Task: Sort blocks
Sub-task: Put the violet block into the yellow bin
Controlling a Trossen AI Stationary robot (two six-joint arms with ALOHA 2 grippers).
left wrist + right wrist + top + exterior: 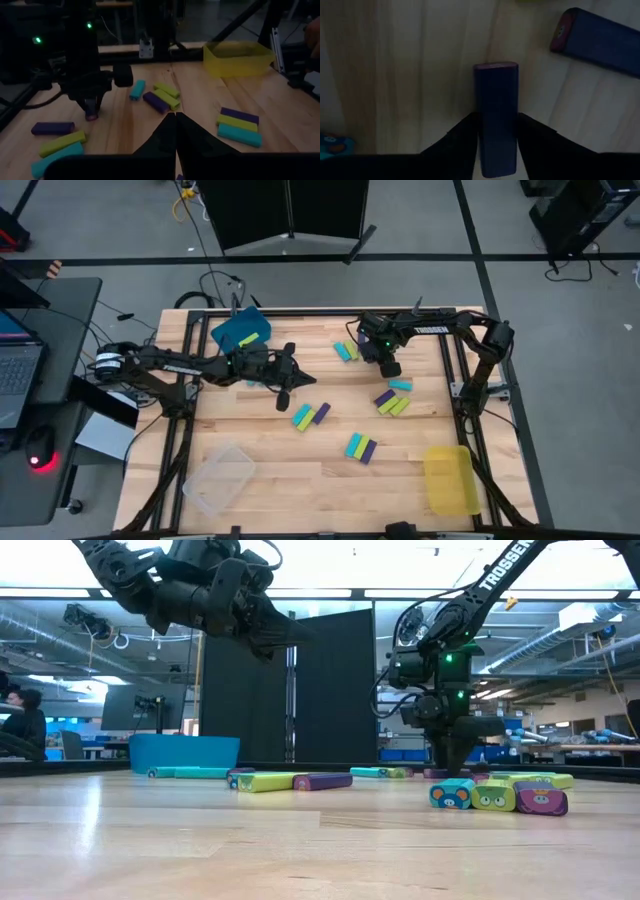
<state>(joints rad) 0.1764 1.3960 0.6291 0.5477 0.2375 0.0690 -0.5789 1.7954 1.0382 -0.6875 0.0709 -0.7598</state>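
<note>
Cyan, lime green and purple blocks lie flat in small groups on the wooden table: a pair [346, 351] near the far edge, one group [392, 402] right of centre, and two more [311, 415] [360, 447] toward the near side. My right gripper [388, 367] points down over the table's far right part and is shut on a purple block [495, 105]. My left gripper [290, 388] is shut on nothing and hovers above the table's centre left, next to the blue bin [241, 332]. In the low view it hangs high [262, 625]. My right gripper pinches the purple block between its two fingers [465, 135], on the block's long sides [495, 150]. It comes from above with the fingers pointing down at the block. The block lies flat on the table between the fingers.
A clear bin [220, 477] sits at the near left corner and a yellow bin [450, 478] at the near right. A loose purple block [600, 40] and a cyan one [335, 142] lie close to the held block. Bare wood shows in the near middle.
</note>
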